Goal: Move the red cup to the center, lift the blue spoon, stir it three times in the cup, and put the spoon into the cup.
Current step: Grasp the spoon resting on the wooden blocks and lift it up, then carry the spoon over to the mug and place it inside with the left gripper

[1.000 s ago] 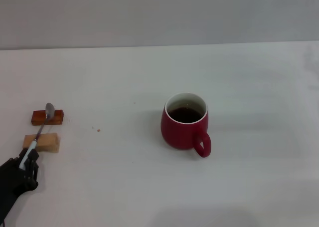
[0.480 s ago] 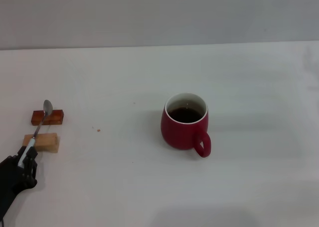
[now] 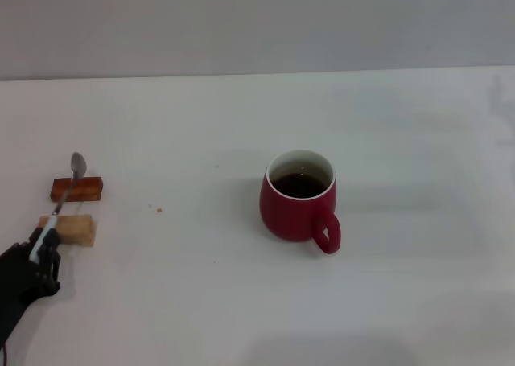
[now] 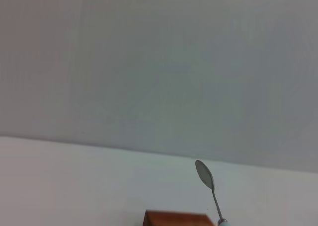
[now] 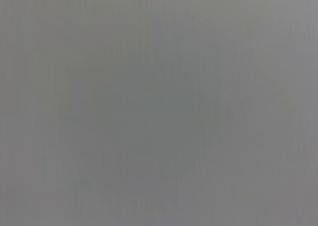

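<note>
Left gripper point(image 3: 39, 249) at near left table point(image 3: 177, 302) edge, fingers pinching blue spoon point(image 3: 64, 195) handle. Spoon bowl raised over two wooden blocks point(image 3: 72, 209). Red cup point(image 3: 298, 199) mid-table, well right. Right gripper unseen.

You get a clear view of the left gripper's fingers at the head view's corner. The left wrist view crops the blue spoon point(image 4: 207, 185) handle and the reddish block point(image 4: 179, 218).
</note>
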### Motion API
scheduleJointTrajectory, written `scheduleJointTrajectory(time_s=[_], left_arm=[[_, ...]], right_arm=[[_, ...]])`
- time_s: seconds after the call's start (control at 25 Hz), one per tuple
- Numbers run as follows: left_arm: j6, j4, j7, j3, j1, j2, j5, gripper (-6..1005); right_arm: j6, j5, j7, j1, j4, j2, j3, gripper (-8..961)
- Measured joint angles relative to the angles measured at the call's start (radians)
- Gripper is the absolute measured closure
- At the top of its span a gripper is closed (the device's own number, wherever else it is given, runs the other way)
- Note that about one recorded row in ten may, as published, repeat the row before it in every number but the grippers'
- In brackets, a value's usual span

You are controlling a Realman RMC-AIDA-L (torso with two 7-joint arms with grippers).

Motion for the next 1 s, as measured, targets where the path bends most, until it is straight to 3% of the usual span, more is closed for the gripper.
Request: scheduleJointTrajectory(time_s=[0.24,0.64,0.8,0.88,1.0], left_arm=[[0.026,0.057,-0.091,0.004,-0.009,0.002,0.001,854],[-0.022,0.281,-0.306,0.069,-0.069,0.016,0.003,854],[-0.115,0.424,-0.454,0.169,-0.079,0.040,0.003,854],[-0.173,0.506,-0.553,0.248,-0.094,0.069,0.013,854],[-0.195,0.546,-0.636,0.259,-0.110,0.087,0.073,855]], right_arm=[[-0.004,0.000,0.000,-0.001,0.011,0.000,-0.002,562],[-0.016,-0.001,0.006,-0.017,0.028,0.004,-0.008,563],[-0.027,-0.008,0.012,-0.047,0.033,0.004,-0.014,563],[-0.038,-0.008,0.020,-0.063,0.034,0.004,-0.014,563],[-0.046,-0.008,0.026,-0.077,0.037,0.004,-0.014,563]])
